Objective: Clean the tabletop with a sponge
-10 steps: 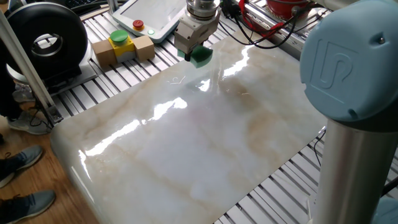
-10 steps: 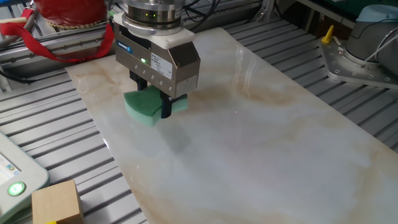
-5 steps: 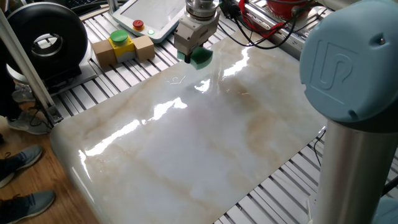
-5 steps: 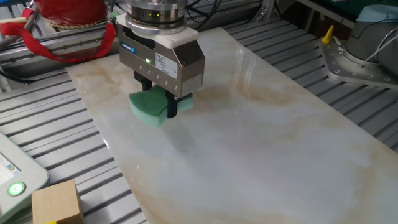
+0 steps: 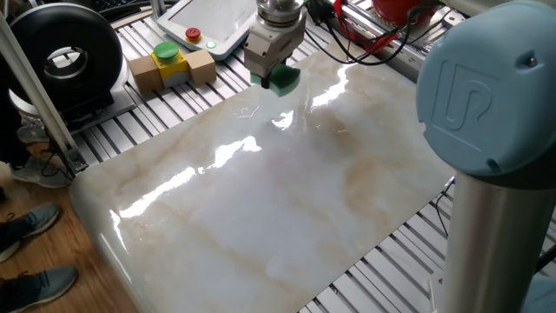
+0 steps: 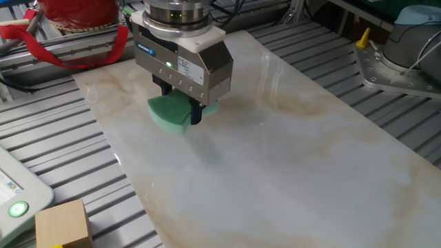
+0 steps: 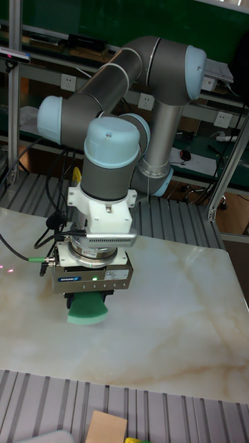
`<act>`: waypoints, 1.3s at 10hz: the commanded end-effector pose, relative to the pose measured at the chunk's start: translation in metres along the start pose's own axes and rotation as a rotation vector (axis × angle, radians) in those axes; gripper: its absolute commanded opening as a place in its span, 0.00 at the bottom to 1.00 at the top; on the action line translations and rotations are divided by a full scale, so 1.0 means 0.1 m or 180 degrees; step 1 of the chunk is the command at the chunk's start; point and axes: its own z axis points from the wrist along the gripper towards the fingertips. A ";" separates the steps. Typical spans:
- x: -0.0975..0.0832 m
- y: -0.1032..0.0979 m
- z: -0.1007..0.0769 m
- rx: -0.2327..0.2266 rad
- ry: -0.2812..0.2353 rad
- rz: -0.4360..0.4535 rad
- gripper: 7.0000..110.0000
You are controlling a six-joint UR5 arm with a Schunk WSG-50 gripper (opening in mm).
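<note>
The glossy marble tabletop (image 5: 261,200) (image 6: 296,165) (image 7: 180,311) lies on a ribbed aluminium frame. My gripper (image 5: 272,76) (image 6: 180,110) (image 7: 84,301) points straight down and is shut on the bright green sponge (image 5: 282,81) (image 6: 171,114) (image 7: 88,309). The sponge is held clear above the slab near one end of it. The black fingers show on either side of the sponge.
A cardboard box with a yellow-and-green button (image 5: 170,63) and a white pendant (image 5: 208,22) lie on the frame beside the slab. Red cables (image 6: 65,45) run at the far end. A black round device (image 5: 61,56) stands at the left. The arm's base column (image 5: 499,174) rises at the right.
The gripper with the sponge has moved a short way above the slab, to the right in the other fixed view. Nothing else moved.
</note>
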 end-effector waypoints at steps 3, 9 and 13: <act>0.08 0.07 -0.04 0.0007 0.0062 -0.0159 0.00; -0.17 0.05 0.00 0.0023 -0.0184 0.0089 0.00; -0.14 0.03 0.00 0.0016 -0.0147 0.0196 0.00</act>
